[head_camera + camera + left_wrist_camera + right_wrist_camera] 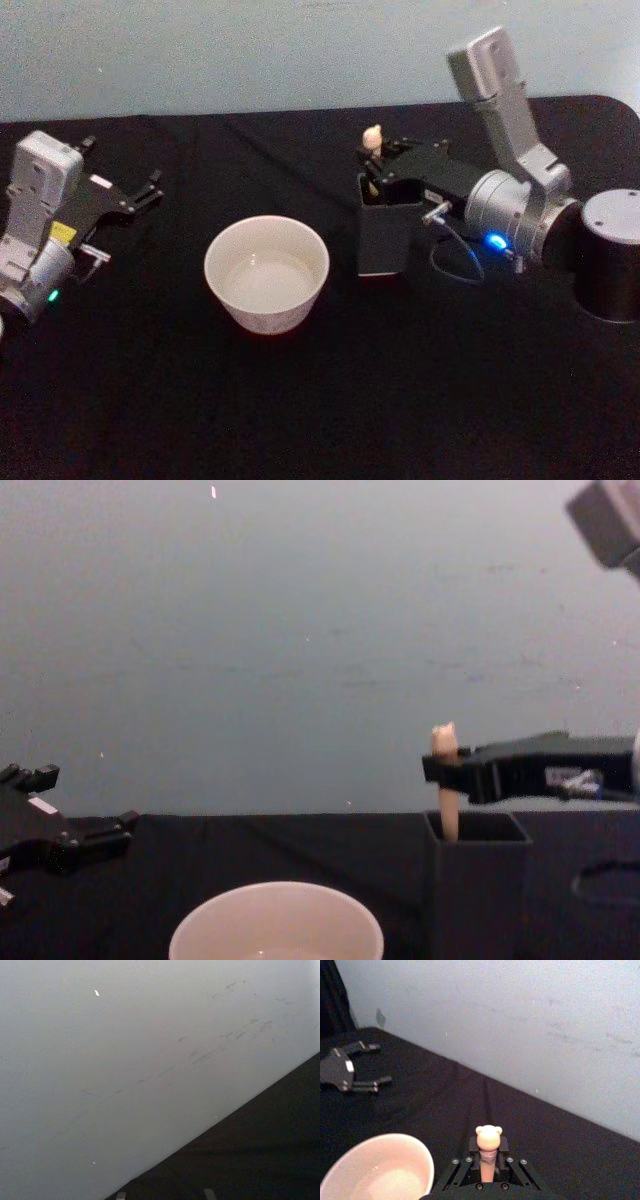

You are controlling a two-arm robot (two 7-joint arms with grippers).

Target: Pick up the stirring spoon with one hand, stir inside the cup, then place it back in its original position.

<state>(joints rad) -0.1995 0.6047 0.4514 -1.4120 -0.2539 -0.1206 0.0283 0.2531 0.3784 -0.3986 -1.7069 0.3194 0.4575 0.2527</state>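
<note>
The stirring spoon (pixel 488 1146) is seen standing upright in the holder (pixel 385 240), its bear head raised above the holder's rim. The right gripper (pixel 372 172) is held level over the holder's mouth, closed onto the beige handle just below the head.

The pick-up is judged to be the step in hand, as the spoon's bowl is sunk out of sight inside the holder. A straight, vertical draw is called for. The holder is tall, narrow and thin-walled, and could be tipped or dragged if the neck is caught on a wall. Only once the bowl is judged clear of the rim should the spoon be swung across to the cup (pixel 265 318), which is set to the left of the holder, apart from it.

The handle is slim, rounded and smooth-looking, so a slip or twist in the grip is to be watched for. The cup is wide, round, cream-white and thin-rimmed, and a pale liquid seems to be held in it. The bench (pixel 400 400) is covered in black cloth.

The left gripper (pixel 152 188) is parked far left of the holder, beyond the cup, with fingers spread and nothing held.
</note>
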